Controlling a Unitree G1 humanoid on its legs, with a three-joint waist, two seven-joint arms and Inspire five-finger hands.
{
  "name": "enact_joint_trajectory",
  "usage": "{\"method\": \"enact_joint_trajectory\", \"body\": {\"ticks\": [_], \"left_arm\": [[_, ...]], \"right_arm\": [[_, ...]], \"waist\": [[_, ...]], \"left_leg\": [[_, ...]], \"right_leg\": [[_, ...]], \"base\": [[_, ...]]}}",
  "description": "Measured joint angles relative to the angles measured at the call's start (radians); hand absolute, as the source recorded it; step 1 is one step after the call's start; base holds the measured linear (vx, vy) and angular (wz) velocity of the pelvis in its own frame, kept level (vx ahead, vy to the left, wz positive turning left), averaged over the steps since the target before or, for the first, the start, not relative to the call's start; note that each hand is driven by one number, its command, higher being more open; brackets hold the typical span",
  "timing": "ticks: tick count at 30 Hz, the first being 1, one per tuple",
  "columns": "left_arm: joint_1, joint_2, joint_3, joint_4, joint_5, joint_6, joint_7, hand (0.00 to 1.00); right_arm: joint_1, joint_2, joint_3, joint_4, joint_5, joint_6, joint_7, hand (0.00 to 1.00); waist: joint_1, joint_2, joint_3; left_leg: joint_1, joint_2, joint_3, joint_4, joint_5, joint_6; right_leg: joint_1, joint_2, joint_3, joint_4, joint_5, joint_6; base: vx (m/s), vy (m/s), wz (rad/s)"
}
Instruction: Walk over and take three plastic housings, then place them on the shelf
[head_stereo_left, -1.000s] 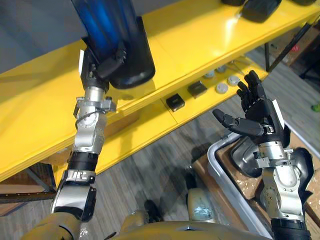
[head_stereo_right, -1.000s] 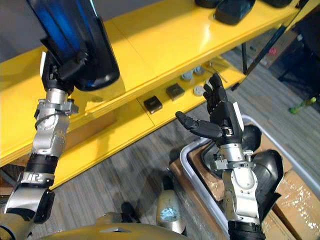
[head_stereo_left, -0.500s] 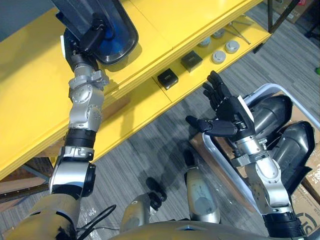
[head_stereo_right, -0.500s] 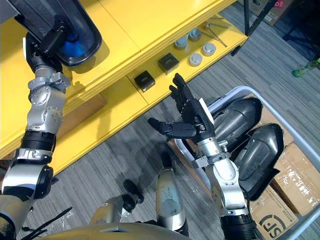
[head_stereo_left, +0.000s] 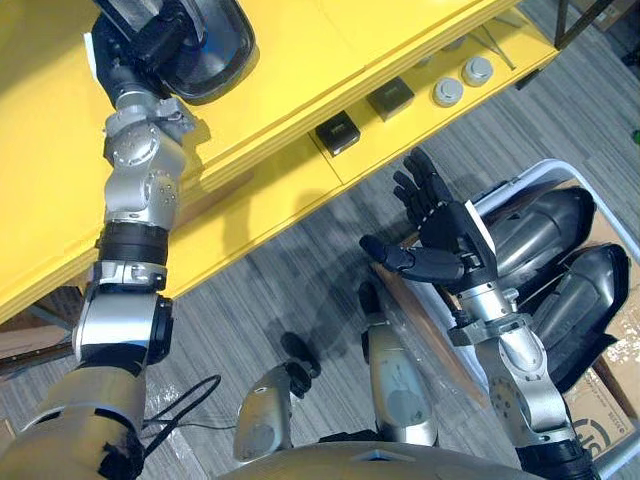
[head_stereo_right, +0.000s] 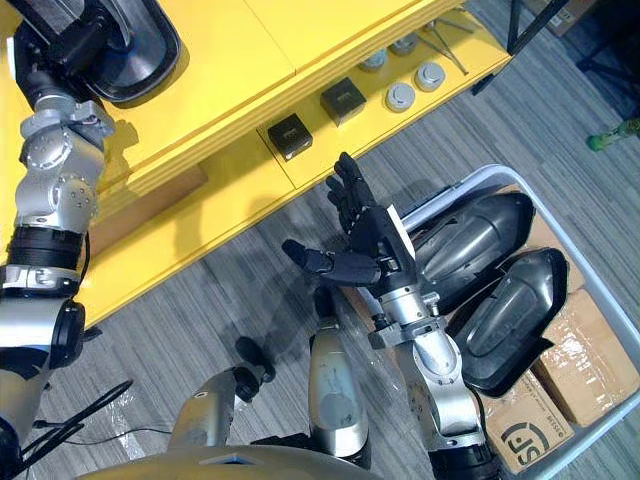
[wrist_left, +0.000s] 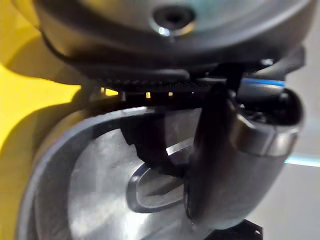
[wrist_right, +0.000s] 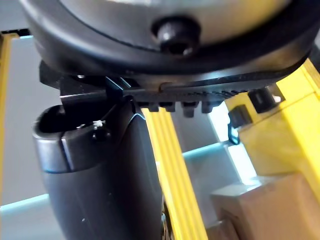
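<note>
The left hand (head_stereo_left: 150, 50), clenched on the dark glossy plastic housing (head_stereo_left: 218, 45), should lay it flat on the yellow shelf (head_stereo_left: 300, 70) before releasing.

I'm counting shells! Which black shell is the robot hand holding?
The shell up at the yellow shelf, gripped by the left robot hand. The other two shells lie untouched in the grey bin.
</note>
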Motion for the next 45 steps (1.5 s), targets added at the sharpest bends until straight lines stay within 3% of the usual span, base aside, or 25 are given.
{"method": "enact_joint_trajectory", "body": {"ticks": [12,19,25,29,33,35,40,45], "left_arm": [[-0.073,0.052,-0.051,0.085,0.117,0.041,-0.004,1.0],[-0.112,0.065,-0.065,0.152,0.107,0.057,0.05,1.0],[-0.111,0.065,-0.065,0.164,0.026,0.004,0.151,1.0],[-0.109,0.065,-0.044,0.138,0.014,-0.083,0.163,1.0],[-0.02,0.061,0.004,-0.101,-0.006,-0.139,0.085,1.0],[0.058,0.03,0.026,-0.208,-0.001,-0.145,0.026,1.0],[0.233,-0.052,0.077,-0.216,-0.001,-0.162,-0.042,1.0],[0.418,-0.14,0.128,-0.287,0.028,-0.241,-0.082,1.0]], "right_arm": [[0.016,0.001,0.052,0.002,0.037,-0.001,-0.031,1.0],[0.012,0.002,0.079,0.011,0.04,-0.001,-0.039,1.0],[0.016,0.028,0.085,0.019,0.039,-0.006,-0.045,1.0],[0.029,0.054,0.086,0.02,0.028,-0.024,-0.054,1.0],[0.009,0.06,0.074,0.021,-0.012,-0.055,-0.077,1.0],[-0.021,0.06,0.048,0.052,-0.012,-0.069,-0.094,1.0],[-0.09,0.057,-0.011,0.098,-0.05,-0.087,-0.127,1.0],[-0.185,0.054,-0.003,0.154,-0.049,-0.116,-0.136,1.0]], "waist": [[-0.004,-0.002,0.011],[-0.024,-0.003,0.011],[-0.027,-0.003,0.011],[-0.02,-0.004,0.011],[-0.014,-0.003,0.004],[0.006,-0.002,-0.054],[0.033,0.028,-0.15],[0.077,0.031,-0.202]], "left_leg": [[-0.031,0.026,-0.021,0.063,-0.028,0.001],[-0.03,0.027,-0.045,0.069,-0.028,0.002],[-0.008,0.025,-0.046,0.052,-0.028,0.002],[0.041,0.019,-0.049,0.031,-0.026,-0.001],[0.118,0.003,-0.061,-0.019,-0.018,-0.004],[0.147,-0.01,-0.065,-0.057,-0.009,-0.007],[0.225,-0.018,-0.088,-0.108,-0.004,-0.012],[0.265,-0.029,-0.126,-0.124,-0.001,-0.008]], "right_leg": [[0.017,0.011,-0.01,-0.037,0.026,-0.001],[0.045,0.012,-0.022,-0.071,0.043,-0.002],[0.098,0.016,-0.025,-0.151,0.082,0.0],[0.154,0.016,-0.032,-0.183,0.084,0.001],[0.233,0.018,-0.057,-0.212,0.086,0.001],[0.267,0.013,-0.069,-0.248,0.086,0.002],[0.35,0.016,-0.1,-0.278,0.086,0.002],[0.406,0.009,-0.14,-0.291,0.086,0.002]], "base": [[-0.02,-0.01,0.01],[-0.01,-0.021,0.03],[-0.01,-0.025,-0.01],[0.01,-0.014,0.01],[0.04,-0.023,0.08],[0.05,-0.009,0.09],[0.04,-0.011,0.1],[-0.03,-0.012,0.18]]}}
